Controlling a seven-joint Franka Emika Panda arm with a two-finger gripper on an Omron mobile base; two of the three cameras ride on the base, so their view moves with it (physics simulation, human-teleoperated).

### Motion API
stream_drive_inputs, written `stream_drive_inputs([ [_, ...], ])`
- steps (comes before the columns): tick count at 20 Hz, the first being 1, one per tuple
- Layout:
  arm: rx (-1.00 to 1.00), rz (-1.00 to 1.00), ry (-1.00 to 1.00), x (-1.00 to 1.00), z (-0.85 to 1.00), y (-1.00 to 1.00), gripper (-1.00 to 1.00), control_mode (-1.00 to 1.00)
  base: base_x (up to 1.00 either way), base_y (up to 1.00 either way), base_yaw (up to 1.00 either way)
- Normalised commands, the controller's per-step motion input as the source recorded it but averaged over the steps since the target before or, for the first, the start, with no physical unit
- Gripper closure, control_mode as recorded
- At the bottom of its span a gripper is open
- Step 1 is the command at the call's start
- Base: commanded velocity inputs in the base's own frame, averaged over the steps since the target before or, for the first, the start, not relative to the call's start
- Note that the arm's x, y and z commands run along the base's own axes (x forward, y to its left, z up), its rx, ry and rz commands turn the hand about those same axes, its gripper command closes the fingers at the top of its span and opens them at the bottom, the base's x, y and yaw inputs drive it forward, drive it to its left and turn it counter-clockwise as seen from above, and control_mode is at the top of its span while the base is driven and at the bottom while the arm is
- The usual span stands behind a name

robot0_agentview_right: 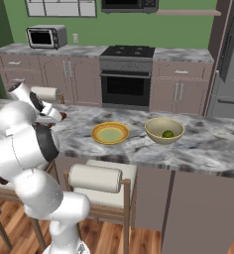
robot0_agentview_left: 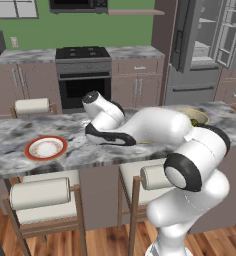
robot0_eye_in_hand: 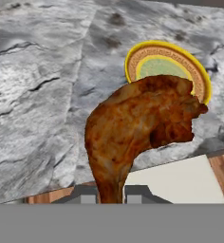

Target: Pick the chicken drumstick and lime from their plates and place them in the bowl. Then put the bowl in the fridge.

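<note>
Claw (robot0_eye_in_hand: 111, 193) grips chicken drumstick (robot0_eye_in_hand: 142, 123), raised over the marble counter (robot0_eye_in_hand: 47, 95).

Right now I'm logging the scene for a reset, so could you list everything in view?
chicken drumstick: 1, brown, clamped at its thin end in the gripper, above the counter
lime: 1, dark green, inside the bowl
bowl: 1, beige, on the island right of the yellow plate
yellow plate: 1, yellow-orange with pale green centre, island middle
white plate: 1, white with orange-red rim, island left
fridge: 1, grey, doors open, back right
stove: 1, black, back counter
toaster oven: 1, silver, back counter
stools: cream seats, near side of island
gripper: 1, dark, shut on the drumstick
</note>
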Motion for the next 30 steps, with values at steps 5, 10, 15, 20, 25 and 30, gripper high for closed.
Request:
stream_drive_inputs([
  [5,0.01,0.00,0.00,-0.10,0.17,-0.73,1.00,-1.00,0.00,0.00,0.00],
  [10,0.03,0.00,0.00,-0.12,0.20,-0.72,1.00,-1.00,0.00,0.00,0.00],
  [15,0.00,0.00,0.00,-0.14,0.18,-0.72,1.00,-1.00,0.00,0.00,0.00],
  [20,0.00,0.00,0.00,-0.11,0.12,-0.76,1.00,-1.00,0.00,0.00,0.00],
  [25,0.00,0.00,0.00,-0.04,0.09,-0.77,1.00,-1.00,0.00,0.00,0.00],
  [30,0.00,0.00,0.00,0.00,0.10,-0.76,1.00,-1.00,0.00,0.00,0.00],
])
